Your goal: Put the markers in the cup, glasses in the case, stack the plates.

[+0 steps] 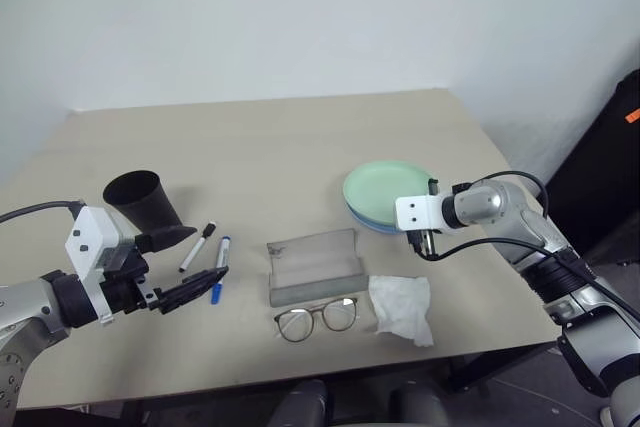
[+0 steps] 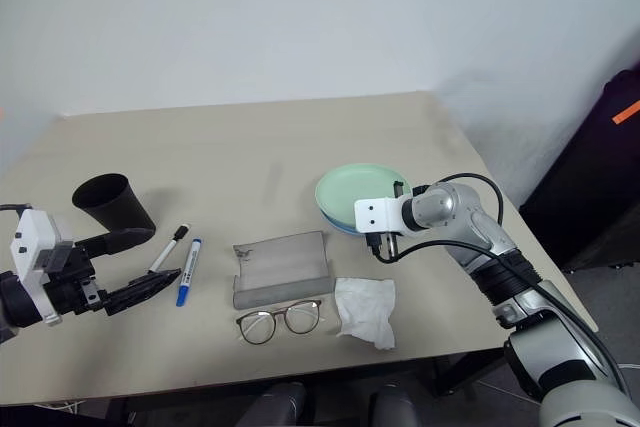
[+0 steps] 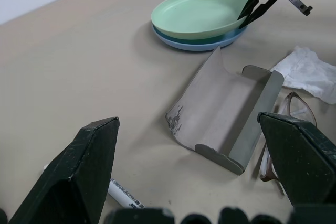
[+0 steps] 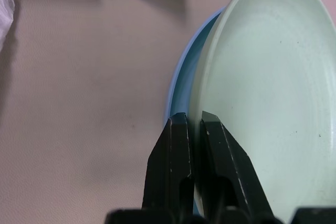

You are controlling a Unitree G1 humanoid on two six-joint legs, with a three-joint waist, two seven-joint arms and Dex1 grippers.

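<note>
The mint green plate [image 1: 385, 187] rests on the light blue plate [image 1: 362, 217] at the table's right. My right gripper [image 4: 194, 116] is shut on the green plate's near rim. The black cup [image 1: 140, 202] stands upright at the left. The black-capped marker [image 1: 197, 247] and the blue-capped marker [image 1: 219, 269] lie just right of it. My left gripper [image 1: 208, 253] hangs open over the markers, holding nothing. The grey case [image 1: 315, 267] lies open mid-table, and the glasses [image 1: 315, 319] sit on the table in front of it.
A crumpled white tissue [image 1: 403, 309] lies right of the glasses, near the table's front edge [image 1: 300, 372]. The back half of the table is bare. A dark object with an orange tag [image 1: 625, 147] stands beyond the table's right side.
</note>
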